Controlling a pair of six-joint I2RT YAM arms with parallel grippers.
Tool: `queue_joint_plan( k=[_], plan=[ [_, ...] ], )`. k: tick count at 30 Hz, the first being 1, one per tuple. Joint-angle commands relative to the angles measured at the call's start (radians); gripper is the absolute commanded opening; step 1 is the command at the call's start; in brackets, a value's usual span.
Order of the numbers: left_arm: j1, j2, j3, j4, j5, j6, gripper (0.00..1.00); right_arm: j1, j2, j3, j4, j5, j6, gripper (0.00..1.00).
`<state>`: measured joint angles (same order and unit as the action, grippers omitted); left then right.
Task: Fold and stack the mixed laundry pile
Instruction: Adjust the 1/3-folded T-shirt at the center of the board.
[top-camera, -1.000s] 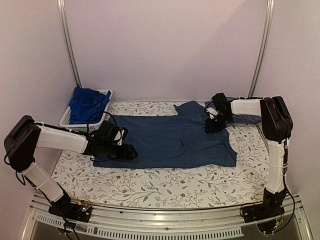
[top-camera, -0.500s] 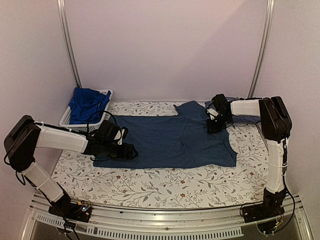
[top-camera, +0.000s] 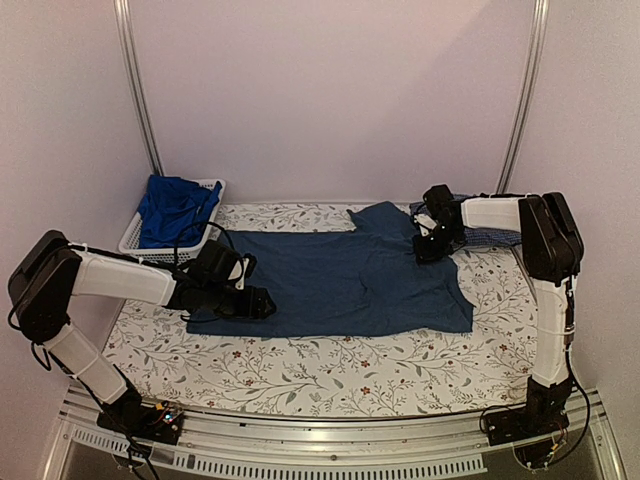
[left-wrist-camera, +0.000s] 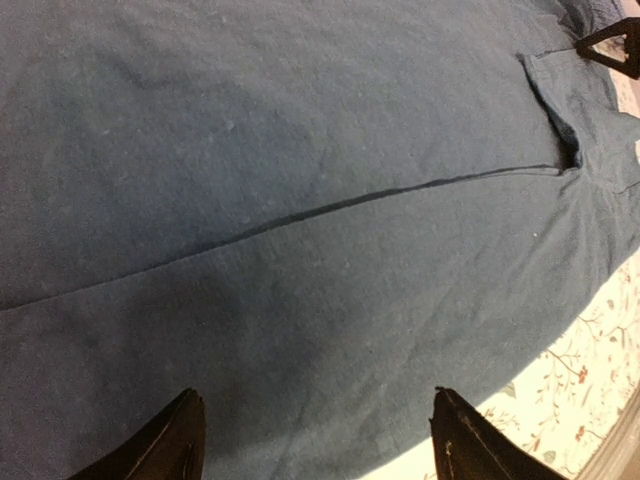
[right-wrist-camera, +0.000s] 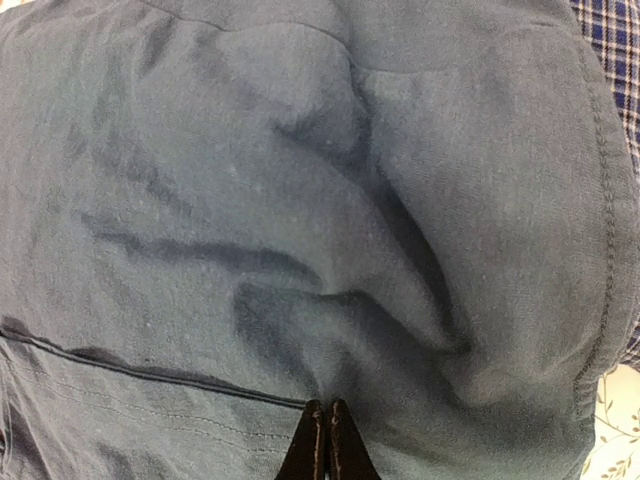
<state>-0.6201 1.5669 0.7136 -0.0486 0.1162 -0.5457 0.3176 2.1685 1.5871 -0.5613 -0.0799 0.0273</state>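
Risk: if the right gripper (right-wrist-camera: 325, 440) pulled alone, the navy T-shirt (top-camera: 340, 285) could slide or bunch over the checked shirt (top-camera: 490, 237), since nothing pinned the hem. T-shirt lay flat mid-table (top-camera: 330, 370). Right tips were pressed together at its far right shoulder area, probably nipping a fold; the contact was hard to see. Left gripper (left-wrist-camera: 315, 440) was spread wide over the left hem, holding nothing. Royal-blue garment (top-camera: 175, 210) sat in the basket (top-camera: 135, 240).
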Motion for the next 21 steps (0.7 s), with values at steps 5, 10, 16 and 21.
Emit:
queue_joint_plan(
  k=[5, 10, 16, 21],
  plan=[
    [0.015, 0.015, 0.022, 0.007, -0.001, 0.016, 0.77, -0.006, -0.015, 0.03, -0.009, 0.032, 0.002, 0.05],
    [0.016, 0.016, 0.025, 0.006, -0.001, 0.016, 0.77, -0.007, -0.013, 0.019, -0.016, 0.026, 0.002, 0.13],
    [0.015, 0.016, 0.023, 0.005, -0.001, 0.016, 0.77, -0.008, -0.019, -0.006, -0.013, 0.016, 0.001, 0.05],
    [0.015, 0.016, 0.022, 0.006, -0.001, 0.015, 0.77, -0.009, -0.038, -0.019, -0.012, 0.014, 0.007, 0.02]
  ],
)
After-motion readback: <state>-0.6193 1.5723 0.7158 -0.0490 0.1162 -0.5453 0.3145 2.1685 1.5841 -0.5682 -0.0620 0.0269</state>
